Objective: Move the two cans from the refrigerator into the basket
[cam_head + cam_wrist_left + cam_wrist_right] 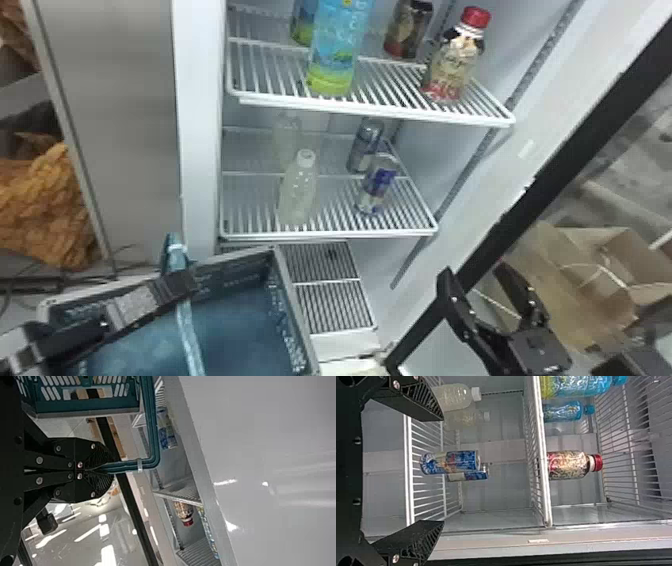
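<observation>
Two slim cans stand on the lower fridge shelf, the front can [376,190] before the rear can [366,142]; the right wrist view has the front can [451,462] partly covering the rear can [470,475]. My left gripper [182,285] is at the handle of the teal basket [295,300]; in the left wrist view my left gripper [97,469] is shut on the handle [152,435]. My right gripper [480,280] is right of the basket, below the shelf, fingers apart. In the right wrist view my right gripper [443,471] has nothing between its fingertips.
A clear bottle [298,192] stands left of the front can. Above, the upper shelf [380,110] holds a blue-green bottle [335,50] and a red-capped bottle [452,60]. The black-edged door [500,225] stands at the right, cardboard [580,270] beyond it.
</observation>
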Tool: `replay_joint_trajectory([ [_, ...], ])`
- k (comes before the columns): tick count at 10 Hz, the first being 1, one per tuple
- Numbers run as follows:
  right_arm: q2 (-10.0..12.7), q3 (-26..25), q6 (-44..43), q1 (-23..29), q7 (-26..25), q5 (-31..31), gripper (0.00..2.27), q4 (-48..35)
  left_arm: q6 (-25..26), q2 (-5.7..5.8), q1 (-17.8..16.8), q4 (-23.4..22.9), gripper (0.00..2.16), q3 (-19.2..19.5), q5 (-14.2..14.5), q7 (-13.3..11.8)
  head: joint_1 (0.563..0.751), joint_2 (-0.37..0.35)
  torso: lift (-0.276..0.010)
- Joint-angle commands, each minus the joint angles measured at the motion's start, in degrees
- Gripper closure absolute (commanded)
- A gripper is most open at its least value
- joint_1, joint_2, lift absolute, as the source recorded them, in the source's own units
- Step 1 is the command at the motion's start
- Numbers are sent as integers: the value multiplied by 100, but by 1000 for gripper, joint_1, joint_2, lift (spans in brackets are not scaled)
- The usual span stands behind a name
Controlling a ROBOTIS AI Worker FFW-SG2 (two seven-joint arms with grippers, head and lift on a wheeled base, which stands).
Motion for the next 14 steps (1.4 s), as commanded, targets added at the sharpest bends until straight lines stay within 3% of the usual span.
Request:
replay_joint_trajectory([
  [1, -46, -7, 0, -237, 0, 100, 116, 163, 29, 0, -9, 0, 1210, -8, -21, 0, 695, -350, -219],
  [5, -99, 38, 0, -1011, -9, 397, 117, 908, 57, 0, -79, 14, 1210, -20, -66, 0, 695, -350, -219],
  [14, -328, 552, 0, -2206, -273, 592, 116, 2174, 85, 0, -94, 28, 1210, 3, -89, 8, 695, -350, -219],
])
